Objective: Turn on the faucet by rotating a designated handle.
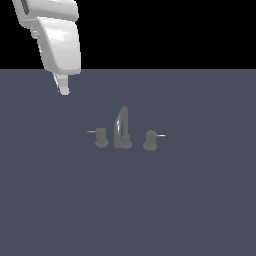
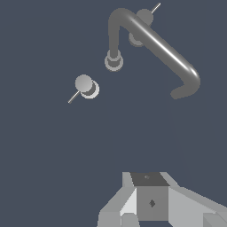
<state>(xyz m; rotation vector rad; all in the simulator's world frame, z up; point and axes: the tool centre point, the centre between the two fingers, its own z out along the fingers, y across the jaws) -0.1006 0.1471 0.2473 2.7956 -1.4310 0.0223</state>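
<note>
While the gripper [image 1: 64, 90] hangs high in the exterior view, the handle [image 1: 101, 137] sits well below and beyond it. From the wrist view, handle [image 2: 85, 86] lies ahead, pin pointing sideways; whether the jaws are parted, I cannot tell.

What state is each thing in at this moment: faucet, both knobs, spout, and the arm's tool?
faucet: untouched; no water shows.
handle: upright, dull pin pointing to the exterior view's left, nothing touching it.
twin knob: upright, brighter pin pointing to the exterior view's right, untouched.
spout: upright and arched, between the two knobs.
tool: raised clear of the faucet, holding nothing; open or shut unclear.
</note>
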